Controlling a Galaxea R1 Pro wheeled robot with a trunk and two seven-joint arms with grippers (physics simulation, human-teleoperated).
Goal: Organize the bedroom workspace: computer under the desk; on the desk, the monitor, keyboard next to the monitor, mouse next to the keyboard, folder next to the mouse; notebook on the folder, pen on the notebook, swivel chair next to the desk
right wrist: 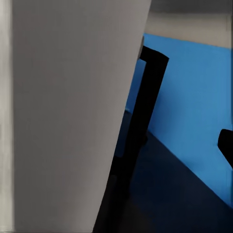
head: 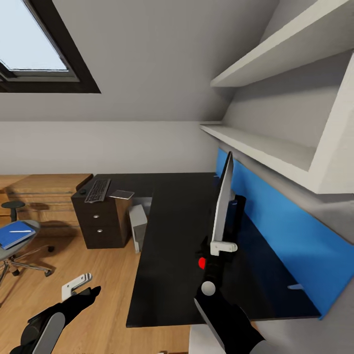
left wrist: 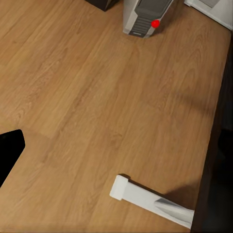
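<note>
The monitor (head: pixel 223 196) stands edge-on on the black desk (head: pixel 172 236), in front of the blue panel. My right gripper (head: pixel 225 247) sits at its lower edge, open, with the white finger towards the grey back. In the right wrist view the grey monitor panel (right wrist: pixel 73 111) and its black stand (right wrist: pixel 145 111) loom close, and my black fingertip (right wrist: pixel 225 145) stays apart from them. The keyboard (head: pixel 97 190), mouse (head: pixel 82 191) and a grey notebook (head: pixel 121 194) lie at the desk's far end. The computer tower (head: pixel 138 226) stands under the desk. A blue folder (head: pixel 14 234) rests on the swivel chair (head: pixel 22 260). My left gripper (head: pixel 81 287) hangs open over the floor.
A drawer unit (head: pixel 101 223) holds up the desk's far end. White shelves (head: pixel 275 147) jut out above the desk on the right. A low wooden unit (head: pixel 44 194) lines the far wall. The left wrist view looks down on wood floor (left wrist: pixel 97 97) and the tower (left wrist: pixel 145 17).
</note>
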